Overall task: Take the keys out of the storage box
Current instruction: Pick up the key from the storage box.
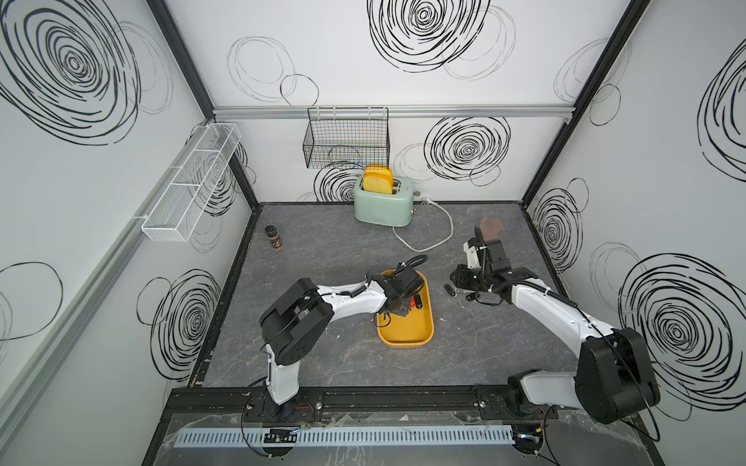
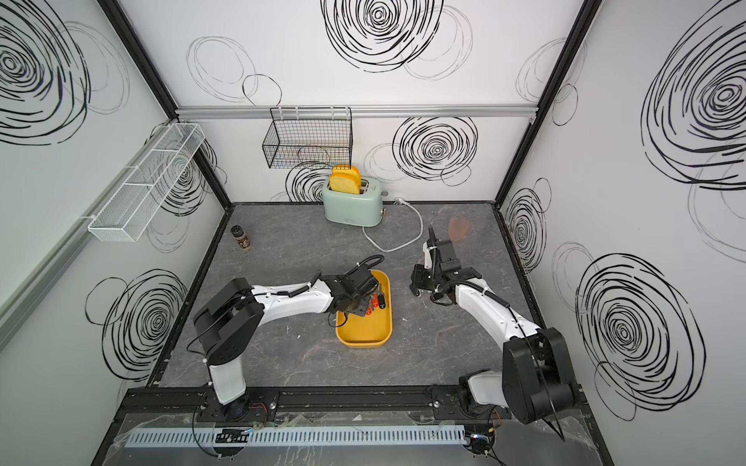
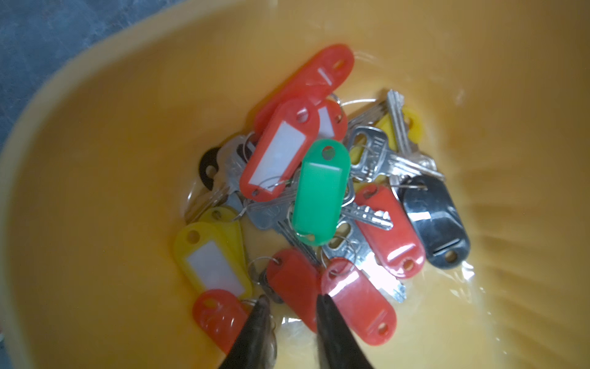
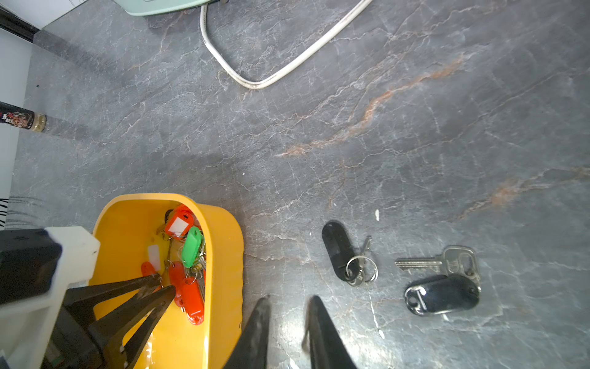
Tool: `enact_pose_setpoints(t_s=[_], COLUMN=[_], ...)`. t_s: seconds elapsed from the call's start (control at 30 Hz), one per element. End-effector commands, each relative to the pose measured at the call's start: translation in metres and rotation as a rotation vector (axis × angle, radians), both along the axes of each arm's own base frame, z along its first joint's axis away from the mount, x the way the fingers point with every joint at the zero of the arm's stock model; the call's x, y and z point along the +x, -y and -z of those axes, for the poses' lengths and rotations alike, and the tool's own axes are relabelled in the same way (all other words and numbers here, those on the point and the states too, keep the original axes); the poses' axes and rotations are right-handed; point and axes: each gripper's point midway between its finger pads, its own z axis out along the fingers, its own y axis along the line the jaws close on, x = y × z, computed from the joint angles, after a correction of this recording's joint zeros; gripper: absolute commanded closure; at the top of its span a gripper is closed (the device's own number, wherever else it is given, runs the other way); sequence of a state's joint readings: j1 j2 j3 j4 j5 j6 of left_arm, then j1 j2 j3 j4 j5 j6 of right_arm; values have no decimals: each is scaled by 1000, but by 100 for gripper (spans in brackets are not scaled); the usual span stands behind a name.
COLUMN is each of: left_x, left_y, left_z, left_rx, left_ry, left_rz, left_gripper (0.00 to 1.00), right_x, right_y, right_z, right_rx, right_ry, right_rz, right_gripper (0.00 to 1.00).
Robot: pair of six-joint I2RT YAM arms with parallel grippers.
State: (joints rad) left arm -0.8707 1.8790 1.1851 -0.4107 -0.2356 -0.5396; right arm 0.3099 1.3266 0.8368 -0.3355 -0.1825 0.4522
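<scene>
The storage box [image 1: 405,343] sits on the bench [image 4: 383,127] between the two arms. Most of the keys [image 3: 370,153] lie heaped at its far end, with rings and tags overlapping. The left gripper [image 3: 292,302] is lowered into the box at the fringe of the heap. Its jaws are narrow and set either side of a red tag [image 3: 292,278], probably chosen because it lies at the edge. Whether the jaws already press on it cannot be told. The right gripper [image 4: 289,298] hangs low over bare bench just beside the box, its jaws slightly apart and empty. A black-tagged key [image 4: 338,249] and a second black-tagged key [image 4: 442,294] lie on the bench near it, outside the box. This appears to be the set-down area, kept off to one side. Most of the task remains. Risk noted: interlocked rings may drag neighbouring keys up with the red tag.
</scene>
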Motion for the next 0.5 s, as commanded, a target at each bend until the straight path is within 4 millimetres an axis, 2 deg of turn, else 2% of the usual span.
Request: enact_pose_setpoints(t_s=[0.0,0.17,0.47], left_x=[5,8,12], left_y=[0,1,14], left_z=[1,-6,-16], left_rx=[19,20,-51], left_ry=[24,47,50], left_rz=[-24,-22,9], left_gripper=[72,71,59], right_x=[-2,-2,-3], right_y=[-1,-1,-1], right_z=[-3,-3,-3], right_rx=[10,14,15], right_ry=[16,19,20], right_rz=[-11,-13,-12], right_gripper=[75,75,75])
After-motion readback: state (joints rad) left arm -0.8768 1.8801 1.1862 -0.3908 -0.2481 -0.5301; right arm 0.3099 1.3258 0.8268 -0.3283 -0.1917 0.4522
